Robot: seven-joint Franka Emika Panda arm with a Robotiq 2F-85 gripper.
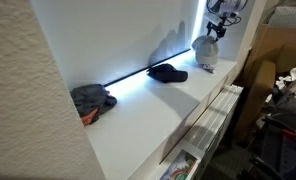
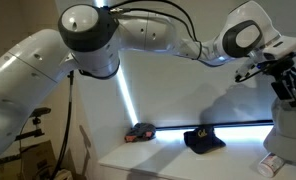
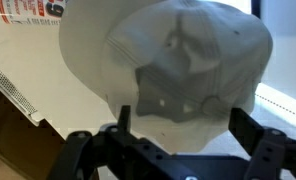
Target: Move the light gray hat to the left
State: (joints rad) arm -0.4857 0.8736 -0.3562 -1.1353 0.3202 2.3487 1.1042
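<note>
In an exterior view, the light gray hat (image 1: 205, 52) sat at the far end of the white shelf (image 1: 138, 125), close to the back wall. The gripper (image 1: 216, 30) was directly over it. A top-down approach made sense here, since the crown was the only part offering a fold to pinch. The dark hat (image 1: 168, 72) lay mid-shelf and a gray-and-orange hat (image 1: 90, 100) lay at the near end, well apart from each other. A move along the shelf would probably need a lift to clear the dark one.

In an exterior view, the hat (image 2: 288, 130) read taller than wide, with the crown up and the opening down on the shelf (image 2: 168, 162). Its long axis looked roughly vertical from here. The gripper (image 2: 285, 88) hung just above the crown, and I couldn't tell whether they touched. The dark hat (image 2: 203, 140) sat near it on the same surface.

In the wrist view, the crown (image 3: 168, 70) filled much of the frame. The jaws of the gripper (image 3: 178, 125) were spread, one finger (image 3: 125, 118) on each side of the dome. They straddled it and no clamp was visible. The hat's wider span ran across the frame, roughly along the line between the fingers. The brim pointed to the upper left — it showed beyond the crown.
</note>
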